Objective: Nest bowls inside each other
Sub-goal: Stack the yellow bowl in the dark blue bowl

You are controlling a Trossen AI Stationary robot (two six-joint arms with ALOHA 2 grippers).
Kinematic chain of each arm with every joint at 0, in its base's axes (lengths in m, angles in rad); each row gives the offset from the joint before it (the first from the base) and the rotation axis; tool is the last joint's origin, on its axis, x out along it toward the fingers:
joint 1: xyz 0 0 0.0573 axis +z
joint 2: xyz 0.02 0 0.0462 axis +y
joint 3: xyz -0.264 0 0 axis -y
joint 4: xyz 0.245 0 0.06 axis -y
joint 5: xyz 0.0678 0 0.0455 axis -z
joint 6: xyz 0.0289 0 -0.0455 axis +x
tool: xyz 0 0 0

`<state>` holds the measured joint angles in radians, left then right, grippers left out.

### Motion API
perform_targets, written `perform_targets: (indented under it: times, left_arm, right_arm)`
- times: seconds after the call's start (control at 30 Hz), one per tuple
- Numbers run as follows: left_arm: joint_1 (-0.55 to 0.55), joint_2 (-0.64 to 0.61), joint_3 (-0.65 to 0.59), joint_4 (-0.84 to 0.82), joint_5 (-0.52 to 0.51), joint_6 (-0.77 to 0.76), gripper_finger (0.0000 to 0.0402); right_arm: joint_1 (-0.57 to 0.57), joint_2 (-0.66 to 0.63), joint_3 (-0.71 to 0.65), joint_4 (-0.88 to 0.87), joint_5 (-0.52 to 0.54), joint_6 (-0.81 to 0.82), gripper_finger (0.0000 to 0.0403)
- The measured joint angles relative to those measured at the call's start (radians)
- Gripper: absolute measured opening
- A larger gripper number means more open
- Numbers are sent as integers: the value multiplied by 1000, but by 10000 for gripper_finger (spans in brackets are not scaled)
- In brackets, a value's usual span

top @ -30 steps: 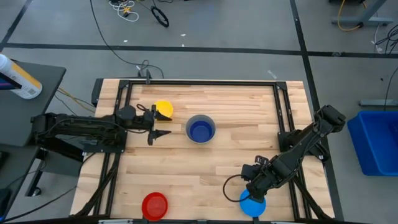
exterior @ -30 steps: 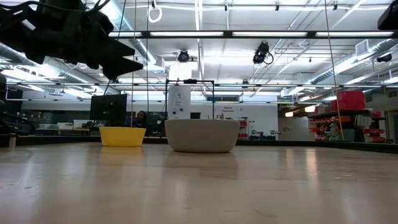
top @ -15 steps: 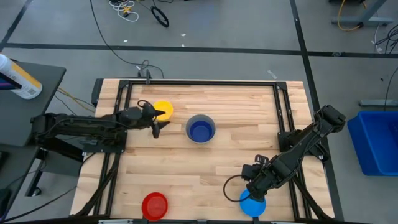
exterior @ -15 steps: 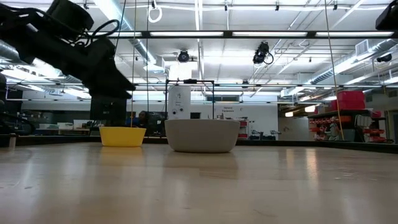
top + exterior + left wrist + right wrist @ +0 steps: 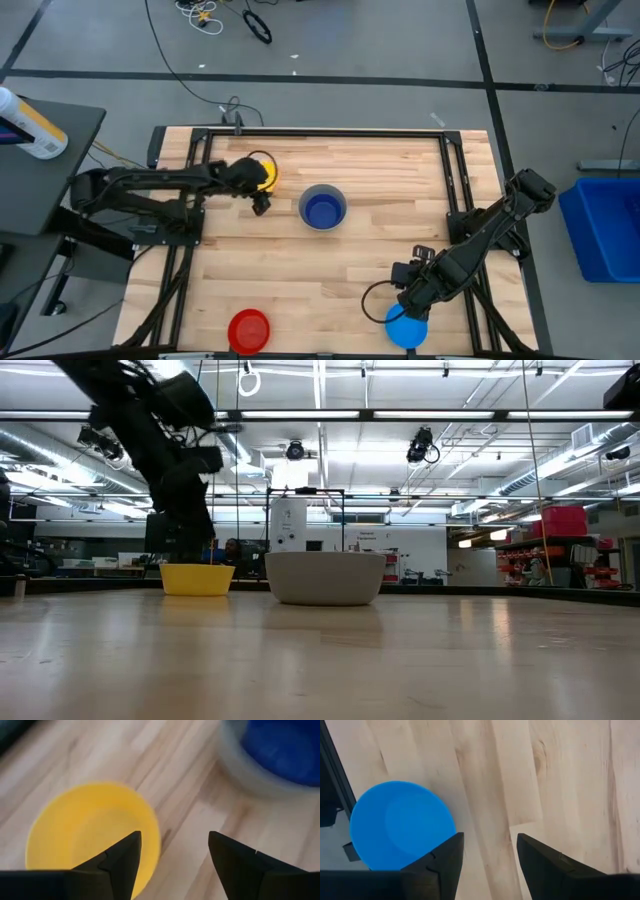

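A yellow bowl (image 5: 265, 172) (image 5: 90, 835) rests on its base at the far left of the table. My left gripper (image 5: 260, 203) (image 5: 175, 855) hangs open above that bowl's right rim, slanting down; one finger stands over the rim, the other over bare wood. A grey bowl (image 5: 322, 207) (image 5: 325, 578) with a dark blue bowl (image 5: 285, 745) nested in it sits mid-table. A red bowl (image 5: 249, 329) lies near the front edge. A light blue bowl (image 5: 405, 328) (image 5: 400, 825) lies front right, and my right gripper (image 5: 416, 298) (image 5: 487, 852) is open above the wood beside it, pointing down.
A black frame (image 5: 200, 150) runs along the table's left, far and right sides. Bare wood (image 5: 330, 280) lies between the grey bowl and the two front bowls. The low view looks into a workshop beyond the table.
My left gripper has tipped from pointing level toward the table's right to slanting steeply downward, and its wrist has swung toward the far edge over the yellow bowl. The bowls and my right gripper have kept still.
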<state>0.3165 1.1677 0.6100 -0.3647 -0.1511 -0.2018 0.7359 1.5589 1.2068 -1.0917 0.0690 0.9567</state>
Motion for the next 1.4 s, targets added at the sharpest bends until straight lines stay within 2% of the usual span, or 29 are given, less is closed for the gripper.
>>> perform_targets:
  times: [0.23, 0.5, 0.6, 0.67, 0.73, 0.8, 1.03, 1.17, 1.4]
  left_arm:
    - [73, 221, 98, -137, 58, 39, 238]
    - [116, 297, 114, -136, 106, 62, 228]
    - [116, 298, 114, -139, 100, 64, 181]
    - [110, 298, 114, -137, 85, 79, 122]
    - [99, 298, 114, -129, 57, 93, 46]
    - [87, 298, 115, -101, 18, 101, 17]
    - [16, 288, 113, 35, -55, 141, 6]
    - [-42, 229, 113, 131, -110, 187, 6]
    - [-106, 62, 114, 178, -88, 264, 6]
  right_arm:
    - [12, 0, 0, -4, 0, -4, 194]
    - [33, 0, 0, -4, 10, 8, 191]
    - [33, 0, 0, -4, 15, 14, 189]
    - [33, 0, 0, -4, 18, 14, 188]
    - [33, 0, 0, -3, 27, 16, 187]
    - [33, 0, 0, -3, 34, 23, 188]
    - [33, 0, 0, 11, 60, 31, 182]
    - [33, 0, 0, 19, 154, 16, 181]
    - [12, 0, 0, 58, 383, -93, 181]
